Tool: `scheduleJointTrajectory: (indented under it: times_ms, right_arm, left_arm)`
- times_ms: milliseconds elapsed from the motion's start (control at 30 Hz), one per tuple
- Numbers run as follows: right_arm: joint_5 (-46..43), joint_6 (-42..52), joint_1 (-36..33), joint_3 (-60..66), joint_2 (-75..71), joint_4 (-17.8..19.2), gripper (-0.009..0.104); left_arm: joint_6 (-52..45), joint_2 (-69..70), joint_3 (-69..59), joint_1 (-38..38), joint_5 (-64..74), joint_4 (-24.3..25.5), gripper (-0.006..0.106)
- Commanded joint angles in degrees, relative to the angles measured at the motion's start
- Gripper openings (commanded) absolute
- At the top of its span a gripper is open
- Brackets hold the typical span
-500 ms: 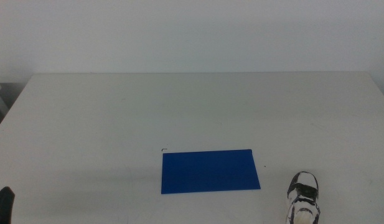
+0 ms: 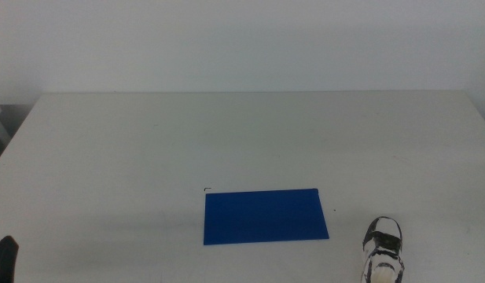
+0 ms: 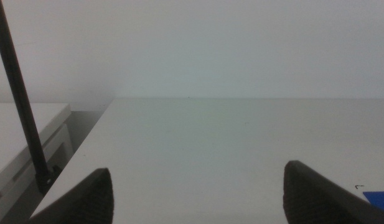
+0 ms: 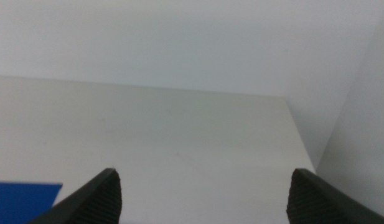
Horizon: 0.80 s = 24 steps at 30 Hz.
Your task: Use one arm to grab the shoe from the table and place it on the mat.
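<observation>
Middle view: the white bench (image 2: 148,149) fills most of the frame. The blue mat (image 2: 265,216) lies flat in the lower centre. The white-and-black sneaker (image 2: 383,251) stands on the bench at the lower right, apart from the mat and to its right, partly cut by the bottom edge. A dark part of the left gripper (image 2: 4,259) shows at the lower left corner.

Left wrist view: the left gripper (image 3: 198,196) is released, its two dark jaws set wide apart above bare bench. A corner of the mat (image 3: 379,198) shows at the lower right edge. A black pole (image 3: 17,93) runs down the left side.

Right wrist view: the right gripper (image 4: 204,196) is likewise released, jaws wide apart, holding nothing. A strip of the mat (image 4: 23,200) sits at the lower left.
</observation>
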<state>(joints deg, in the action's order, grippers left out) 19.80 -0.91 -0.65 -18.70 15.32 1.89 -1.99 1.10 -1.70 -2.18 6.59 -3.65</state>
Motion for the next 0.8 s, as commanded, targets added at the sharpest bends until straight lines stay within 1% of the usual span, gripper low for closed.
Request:
scheduleJointTrajectory:
  times_ms: [0,67,167,267,367,467,567,633,667,733,767]
  right_arm:
    - [-3.3,0.2,0.3,-6.8,5.5,0.5,0.070]
    - [-0.2,-1.1,0.3,-11.6,9.2,0.5,0.070]
    - [8.2,-5.2,-0.3,-19.9,15.1,0.5,0.070]
    - [16.6,-8.8,-2.6,-28.8,21.0,0.5,0.070]
    - [24.8,-15.9,-6.7,-36.6,27.3,0.6,0.070]
    - [31.8,-25.0,-12.1,-42.9,33.2,1.9,0.070]
    - [38.3,-34.1,-18.5,-48.1,39.3,5.3,0.070]
    - [42.7,-39.7,-22.6,-50.5,43.5,9.0,0.070]
    - [44.3,-42.1,-24.5,-51.1,45.5,10.2,0.070]
    - [47.3,-47.3,-28.0,-52.1,49.0,11.8,0.070]
    - [48.1,-49.2,-29.4,-52.1,50.3,12.1,0.070]
  left_arm:
    - [0.7,0.4,-0.3,0.3,-4.6,-0.7,0.094]
    - [0.7,0.4,-0.3,0.3,-4.6,-0.7,0.094]
    - [0.7,0.4,-0.3,0.3,-4.6,-0.7,0.094]
    - [0.7,0.4,-0.3,0.3,-4.6,-0.7,0.094]
    - [0.7,0.4,-0.3,0.3,-4.6,-0.7,0.094]
    - [0.7,0.4,-0.3,0.3,-4.6,-0.7,0.094]
    - [0.7,0.4,-0.3,0.3,-4.6,-0.7,0.094]
    - [0.7,0.4,-0.3,0.3,-4.6,-0.7,0.094]
    - [0.7,0.4,-0.3,0.3,-4.6,-0.7,0.094]
    - [0.7,0.4,-0.3,0.3,-4.6,-0.7,0.094]
    - [0.7,0.4,-0.3,0.3,-4.6,-0.7,0.094]
